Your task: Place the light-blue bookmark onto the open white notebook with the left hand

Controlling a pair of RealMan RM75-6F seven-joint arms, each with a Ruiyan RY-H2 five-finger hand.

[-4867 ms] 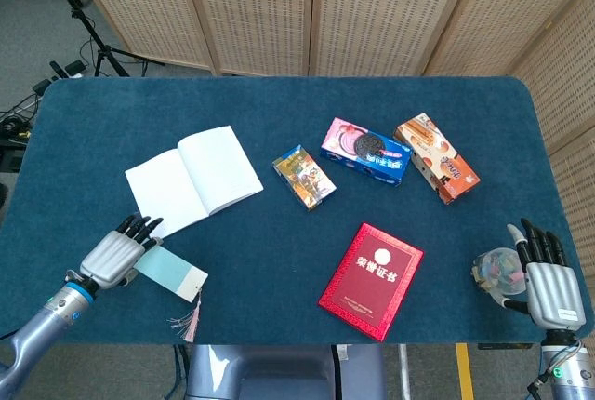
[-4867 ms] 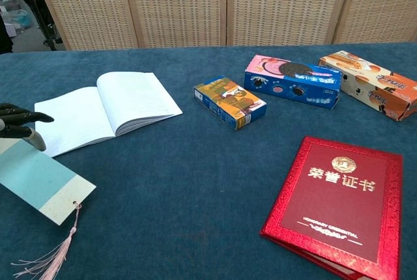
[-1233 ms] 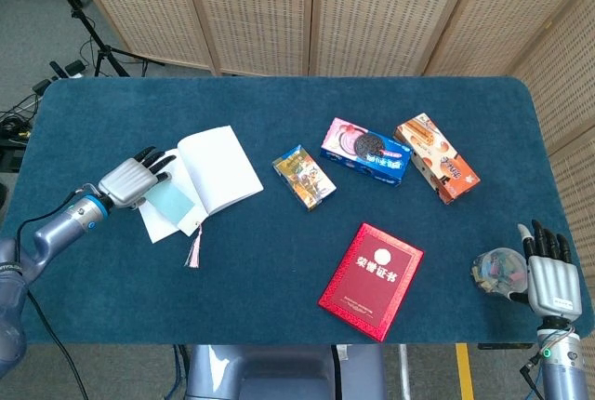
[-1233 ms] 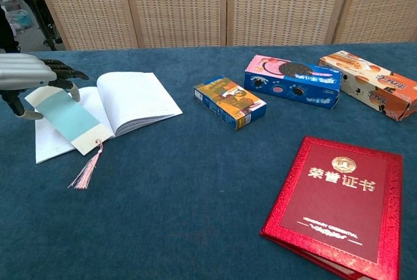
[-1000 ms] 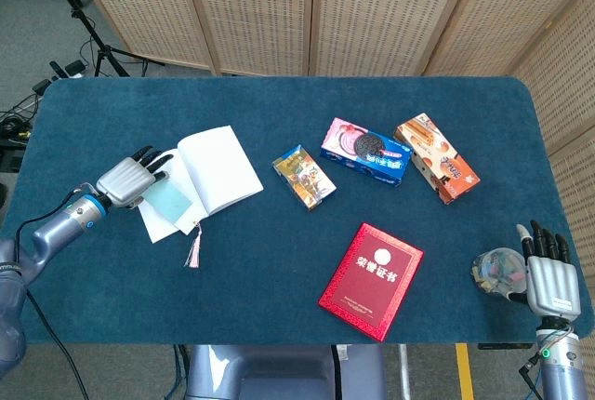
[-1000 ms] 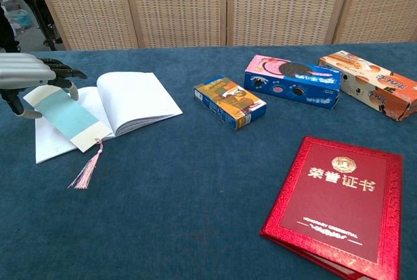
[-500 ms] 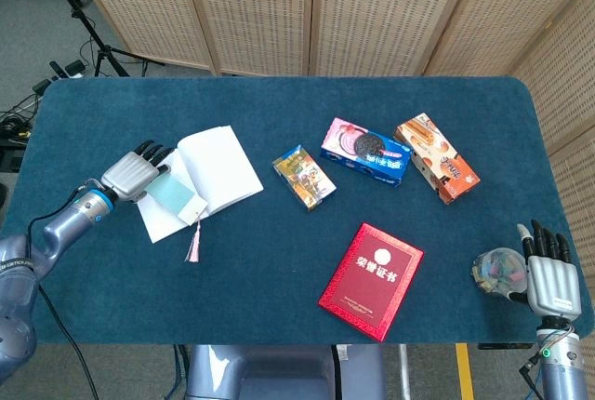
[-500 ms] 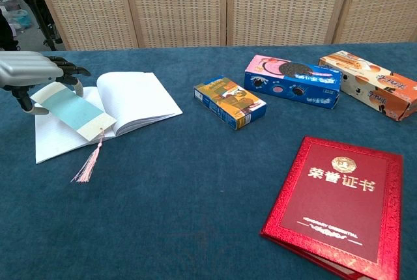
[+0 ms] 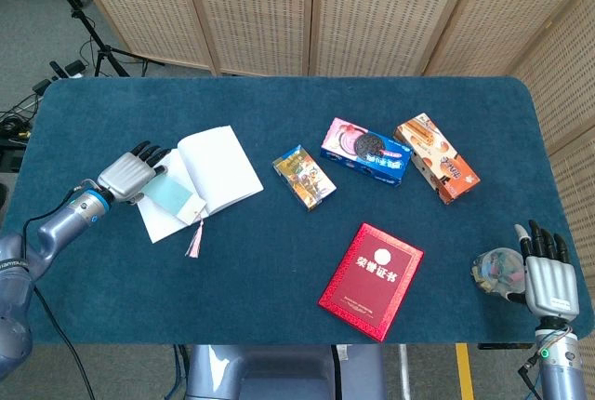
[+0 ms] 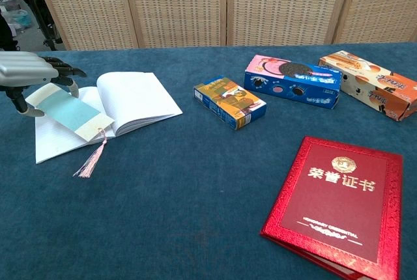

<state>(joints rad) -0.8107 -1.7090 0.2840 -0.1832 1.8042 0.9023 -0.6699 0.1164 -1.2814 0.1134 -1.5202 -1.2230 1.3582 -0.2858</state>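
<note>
While your left hand (image 10: 29, 75) pinches its far end over the notebook (image 10: 107, 112), the bookmark (image 10: 70, 115) looks thin, light and floppy, so release gently; your right hand (image 9: 547, 274) rests with fingers apart, holding nothing.

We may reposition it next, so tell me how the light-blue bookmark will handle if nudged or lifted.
The light-blue bookmark looks like a thin flat card, so probably light and apt to slide on the white notebook page. Its pink tassel trails limply onto the cloth and would likely drag or snag. The left hand holds only one end, so it may flex.
</note>
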